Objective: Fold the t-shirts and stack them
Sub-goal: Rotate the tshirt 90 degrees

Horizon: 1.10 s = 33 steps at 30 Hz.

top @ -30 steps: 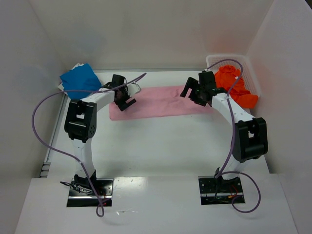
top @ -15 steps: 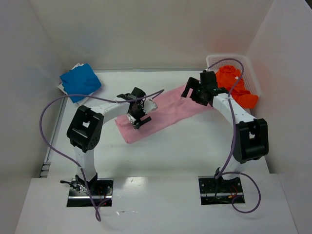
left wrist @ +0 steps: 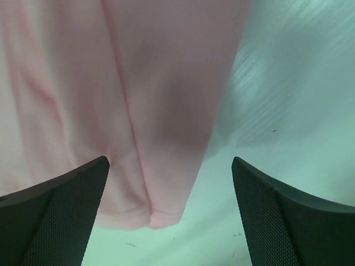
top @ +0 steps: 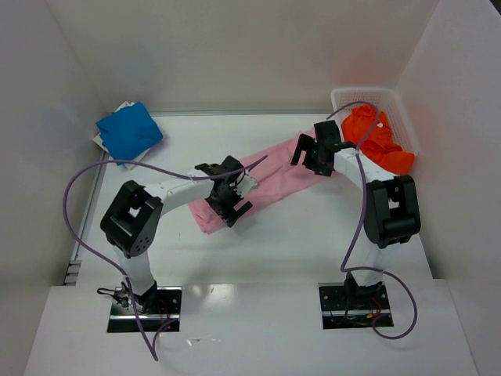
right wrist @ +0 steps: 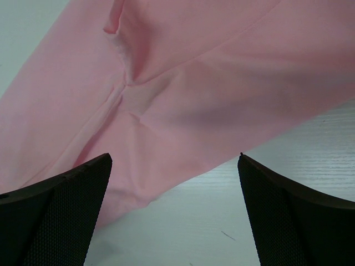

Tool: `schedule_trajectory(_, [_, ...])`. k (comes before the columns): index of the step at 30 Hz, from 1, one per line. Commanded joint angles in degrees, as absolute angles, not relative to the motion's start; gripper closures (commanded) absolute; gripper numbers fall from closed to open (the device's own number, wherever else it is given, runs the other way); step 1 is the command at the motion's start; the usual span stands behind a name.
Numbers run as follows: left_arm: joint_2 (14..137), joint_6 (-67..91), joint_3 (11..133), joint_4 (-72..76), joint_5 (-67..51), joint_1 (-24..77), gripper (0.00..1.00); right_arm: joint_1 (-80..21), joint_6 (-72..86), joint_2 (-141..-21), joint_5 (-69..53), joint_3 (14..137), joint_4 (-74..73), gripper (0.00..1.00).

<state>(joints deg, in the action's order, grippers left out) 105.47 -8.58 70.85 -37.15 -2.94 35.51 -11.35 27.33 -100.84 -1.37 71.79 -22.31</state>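
The light pink t-shirt (top: pixel 270 176), folded into a long strip, lies slantwise across the table from near left to far right. Over its near-left end hovers my left gripper (top: pixel 231 205), open; the left wrist view shows the hemmed end of the pink t-shirt (left wrist: pixel 155 100) between the wide-apart fingers of the left gripper (left wrist: pixel 170 163). My right gripper (top: pixel 309 157) is open over the far-right end, and in its wrist view the pink t-shirt (right wrist: pixel 194 83) lies just beyond the right gripper (right wrist: pixel 175 160). The blue t-shirt (top: pixel 129 131) lies folded at the far left. The orange t-shirt (top: pixel 376 137) sits crumpled in the basket.
The white mesh basket (top: pixel 368 92) stands in the far right corner against the wall. White walls close the table on three sides. Purple cables loop from both arms.
The left gripper has swung toward the near middle, and the pink t-shirt's left end has come with it, turning the strip from level to slanted. The right gripper has moved slightly down.
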Motion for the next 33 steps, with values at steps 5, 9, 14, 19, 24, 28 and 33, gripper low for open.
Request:
schedule_trajectory(5, [96.68, -4.48, 74.79, -30.86, 12.37, 35.51, 0.01, -10.99, 27.51, -101.86, 2.99, 74.53, -19.42, 0.00])
schedule_trajectory(9, [100.44, -7.37, 76.02, -29.44, 17.75, 34.98, 0.01, -10.99, 28.74, -103.45, 1.94, 75.15, -18.90, 0.00])
schedule_trajectory(14, [104.41, -8.61, 75.41, -31.11, 18.11, 34.45, 0.01, -10.99, 29.88, -103.45, 1.93, 75.67, -18.37, 0.00])
schedule_trajectory(19, [102.22, -10.46, 74.88, -29.97, 11.88, 33.22, 0.01, -10.99, 30.40, -104.76, 2.46, 76.72, -18.37, 0.00])
schedule_trajectory(24, [103.53, -12.04, 73.74, -29.97, 9.23, 33.22, 0.01, -10.99, 30.41, -106.61, 1.93, 78.39, -18.37, 0.00])
schedule_trajectory(28, [103.54, -12.66, 72.51, -32.17, 8.70, 33.22, 0.01, -10.99, 30.41, -108.11, 1.93, 79.45, -18.90, 0.00])
schedule_trajectory(33, [101.34, -11.09, 71.63, -35.24, 6.51, 33.22, 0.03, -10.99, 30.41, -109.25, 1.93, 80.77, -18.90, 0.00])
